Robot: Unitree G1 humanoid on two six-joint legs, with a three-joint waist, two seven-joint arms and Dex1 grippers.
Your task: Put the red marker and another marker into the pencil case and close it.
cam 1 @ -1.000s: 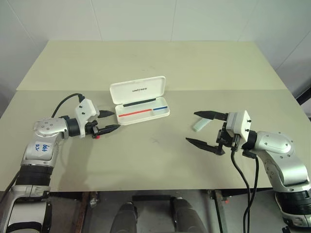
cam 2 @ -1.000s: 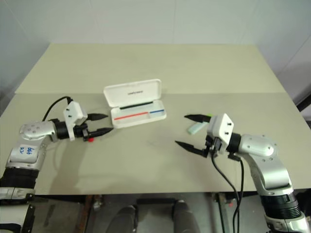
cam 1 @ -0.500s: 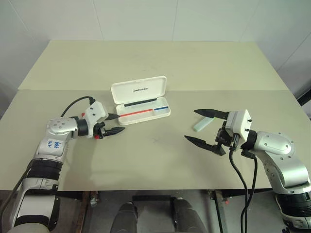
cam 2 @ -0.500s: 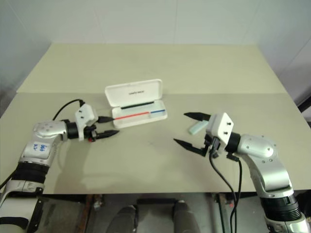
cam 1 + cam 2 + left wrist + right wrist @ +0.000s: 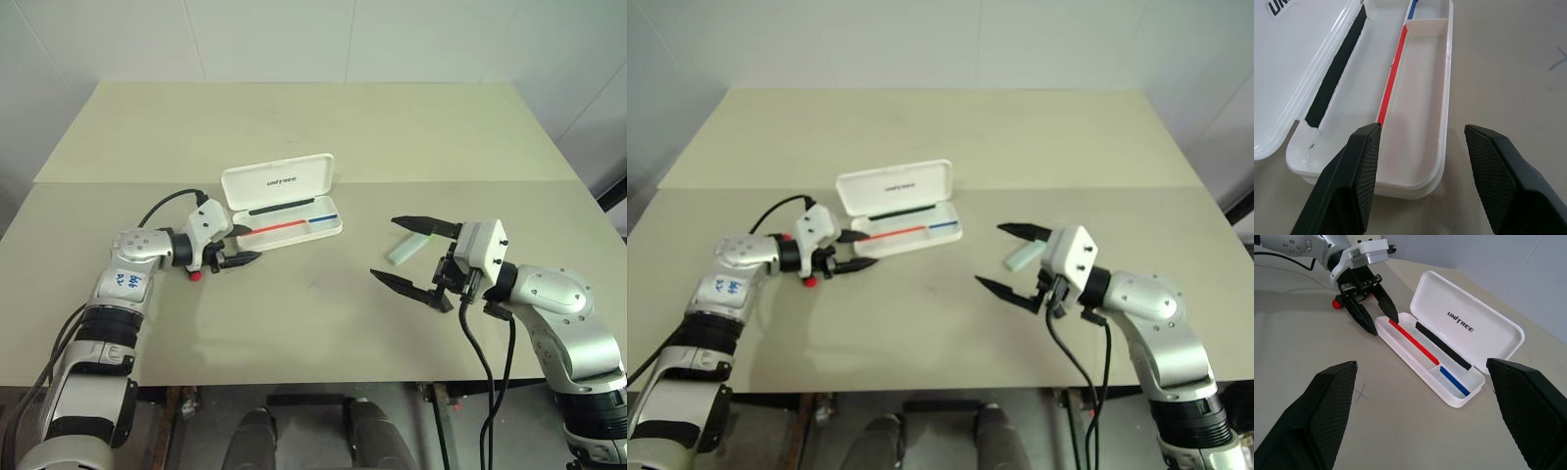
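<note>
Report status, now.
Both jaws open, empty. Pencil case open. Red marker on table by left gripper; green marker by right gripper. Nothing blocking.

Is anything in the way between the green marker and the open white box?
No, nothing I can see. Only bare table lies between the green marker and the pencil case, whose lid stands open.
</note>
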